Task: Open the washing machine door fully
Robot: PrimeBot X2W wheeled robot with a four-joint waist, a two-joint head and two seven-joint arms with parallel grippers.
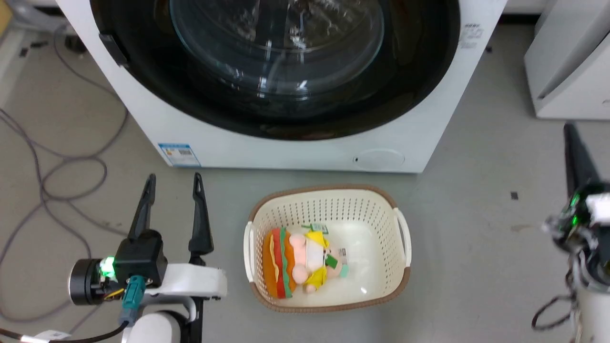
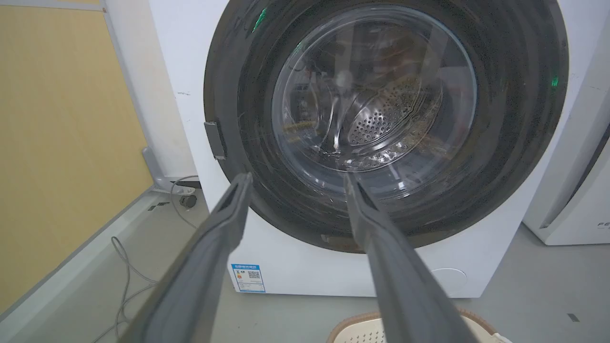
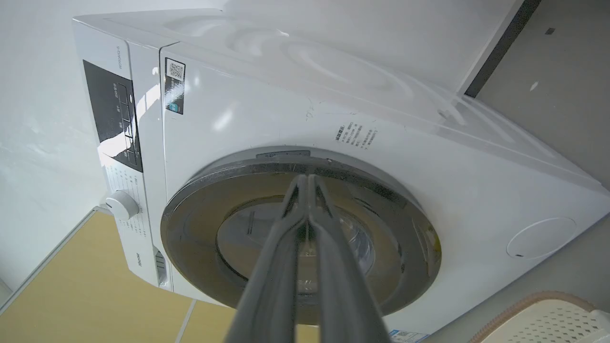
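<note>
Washing machine door (image 1: 419, 71) closed against the washing machine (image 1: 295, 155) front. Left jaws spread, empty, apart from the door, below its lower left edge. Right jaws pressed together, empty, well off to its right.

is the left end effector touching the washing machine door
Apart. Head view shows floor between the left end effector and the washing machine door.

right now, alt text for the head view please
A white washing machine with its glossy black door shut stands ahead, a cream basket holding a burger plush toy on the floor before it. The left gripper sits lower left, jaws apart; the right gripper is at the right edge.
</note>
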